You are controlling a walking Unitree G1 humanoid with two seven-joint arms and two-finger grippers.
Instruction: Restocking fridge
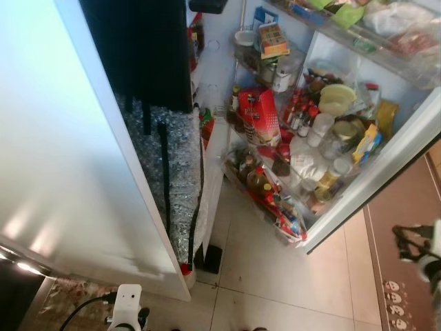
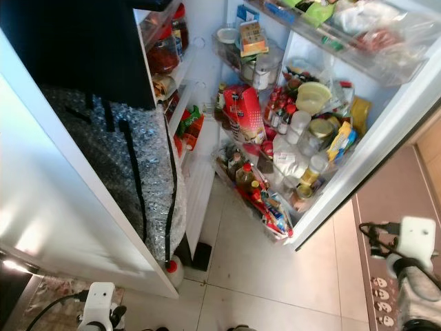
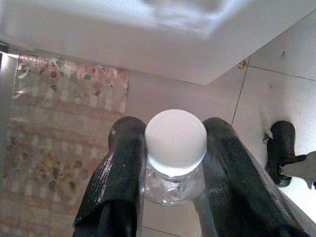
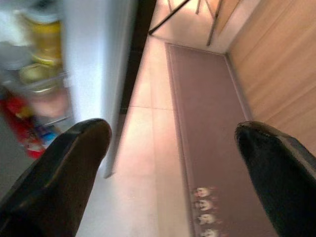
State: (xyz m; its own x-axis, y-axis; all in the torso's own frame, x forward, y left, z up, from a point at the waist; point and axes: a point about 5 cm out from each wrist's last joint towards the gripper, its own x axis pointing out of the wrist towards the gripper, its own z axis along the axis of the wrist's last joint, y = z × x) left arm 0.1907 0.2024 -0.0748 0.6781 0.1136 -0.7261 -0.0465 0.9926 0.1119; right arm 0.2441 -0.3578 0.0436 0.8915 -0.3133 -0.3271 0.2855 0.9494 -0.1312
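Left wrist view has the thing that matters: a clear bottle [image 3: 175, 170] with a white ribbed cap [image 3: 176, 139], pinched at the neck between the two black fingers [image 3: 121, 168] of the left hand [image 3: 175, 173], which is closed tight on it and carried low above the tiled floor [image 3: 281, 44], with a patterned rug [image 3: 64, 133] off to one side. From where the head looks, that arm sits at the bottom of the picture, in front of the white fridge door [image 1: 62, 138] that swings out on the robot's left. Beyond it the fridge [image 2: 207, 69] stands wide open, and the other door's racks [image 2: 275, 207] are crammed: a red carton [image 2: 244, 110], jars, small sauce bottles, a yellow tub [image 2: 313, 96], packets stacked up top. The right hand [image 4: 173, 148] hangs out to the right over a brown runner mat [image 4: 207, 123], its fingers spread wide with nothing between them. I'd judge the robot is mid-delivery, bottle already in hand and facing the fridge, with placing not yet begun. The next move seems to call for moving the right hand in to the inner side of the right fridge door while the left holds the bottle still, then finding a gap among those tightly packed racks or on an inner shelf, keeping it upright and not knocking the neighbours over.
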